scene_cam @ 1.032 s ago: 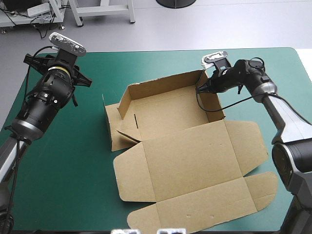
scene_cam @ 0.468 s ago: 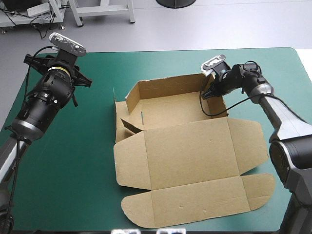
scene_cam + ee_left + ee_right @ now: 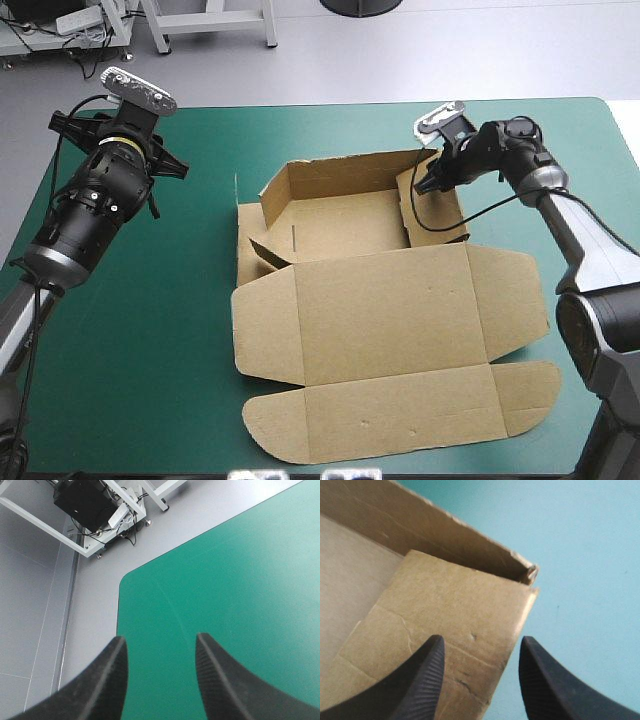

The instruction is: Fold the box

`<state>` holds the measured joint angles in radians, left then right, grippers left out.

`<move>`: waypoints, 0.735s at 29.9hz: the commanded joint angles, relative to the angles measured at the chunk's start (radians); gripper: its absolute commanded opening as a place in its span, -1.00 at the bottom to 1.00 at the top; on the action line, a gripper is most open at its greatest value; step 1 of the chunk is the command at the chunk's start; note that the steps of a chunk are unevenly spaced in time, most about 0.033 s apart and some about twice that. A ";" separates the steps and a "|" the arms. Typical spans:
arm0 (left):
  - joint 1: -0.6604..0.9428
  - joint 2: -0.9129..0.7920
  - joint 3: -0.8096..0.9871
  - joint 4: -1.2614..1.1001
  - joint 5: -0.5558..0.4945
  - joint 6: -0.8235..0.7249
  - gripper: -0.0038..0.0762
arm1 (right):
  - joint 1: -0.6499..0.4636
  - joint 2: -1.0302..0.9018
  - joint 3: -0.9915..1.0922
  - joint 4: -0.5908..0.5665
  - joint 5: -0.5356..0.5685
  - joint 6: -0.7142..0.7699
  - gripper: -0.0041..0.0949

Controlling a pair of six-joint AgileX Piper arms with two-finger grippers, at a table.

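The brown box (image 3: 390,310) lies mid-table as an open tray, walls raised, its lid flat toward the near edge. My right gripper (image 3: 424,182) is at the tray's far right corner, open. In the right wrist view its fingers (image 3: 481,639) straddle the right side flap (image 3: 445,625), which leans inward beside the far wall (image 3: 420,525). My left gripper (image 3: 159,639) is held up over the table's far left part, open and empty, well away from the box.
The table's rounded far left corner (image 3: 122,582) shows ahead of the left gripper, with floor beyond it. Bare teal-green cover (image 3: 150,340) lies left of the box. The lid's end flaps reach close to the near edge.
The box has turned and slid a little, its lid now squarer to the near edge. The right side flap has tipped inward at the right gripper. The left arm has not moved.
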<state>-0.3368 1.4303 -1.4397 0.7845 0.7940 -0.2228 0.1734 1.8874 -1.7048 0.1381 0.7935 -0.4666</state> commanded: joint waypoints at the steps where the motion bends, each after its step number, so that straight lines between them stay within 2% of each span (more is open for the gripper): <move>1: 0.000 -0.034 -0.029 0.032 -0.036 -0.008 -0.13 | -0.006 -0.104 -0.118 0.034 0.052 0.030 -0.01; 6: 0.000 -0.034 -0.029 0.034 -0.036 -0.008 -0.13 | -0.006 -0.145 -0.267 0.039 0.286 0.116 -0.01; 9: 0.000 -0.034 -0.029 0.034 -0.036 -0.008 -0.13 | -0.006 -0.158 -0.345 0.039 0.466 0.166 -0.01; 12: 0.000 -0.034 -0.029 0.018 -0.007 -0.013 -0.13 | -0.006 -0.190 -0.349 0.041 0.462 0.211 -0.01; 17: 0.000 -0.034 -0.029 -0.074 0.101 -0.021 -0.13 | -0.006 -0.207 -0.349 0.036 0.462 0.251 -0.01; 22: 0.000 -0.042 -0.029 -0.248 0.148 0.019 -0.13 | -0.006 -0.196 -0.313 0.029 0.462 0.253 -0.01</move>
<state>-0.3368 1.4297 -1.4397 0.5977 0.9509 -0.2222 0.1734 1.7310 -2.0163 0.1678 1.2492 -0.2160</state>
